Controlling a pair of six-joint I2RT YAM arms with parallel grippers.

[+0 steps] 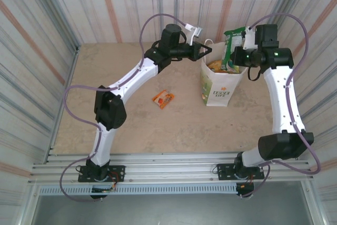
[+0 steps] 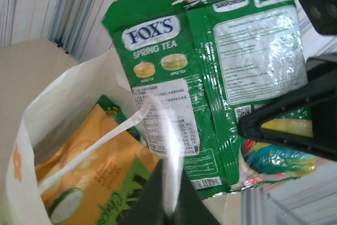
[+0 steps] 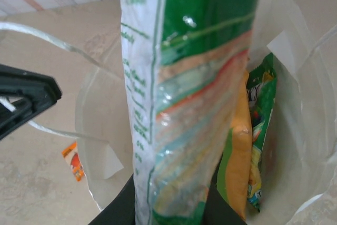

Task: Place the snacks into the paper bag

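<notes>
Overhead, beige tabletop [image 1: 131, 125], corrugated striped walls [image 1: 31, 25], 1 orange packet [image 1: 163, 99] loose

The white paper bag [image 1: 217, 89] stands upright on the table [image 1: 131, 125], right of middle; the right gripper [image 1: 241, 52] holds a green packet [image 1: 232, 39] upright over its open mouth; the left gripper [image 1: 206, 50] meets the bag's handle from the left; an orange packet [image 1: 163, 99] lies flat, well apart.

Links [image 1: 134, 77]: white tubes, small dark dots.
Joints [image 1: 109, 110]: bulky black housings.
Cables [image 1: 65, 97]: thin lilac loops.
Left claw [image 1: 206, 50]: black, triangular.
Lamp [image 1: 247, 55]: green dot, right wrist.
</notes>
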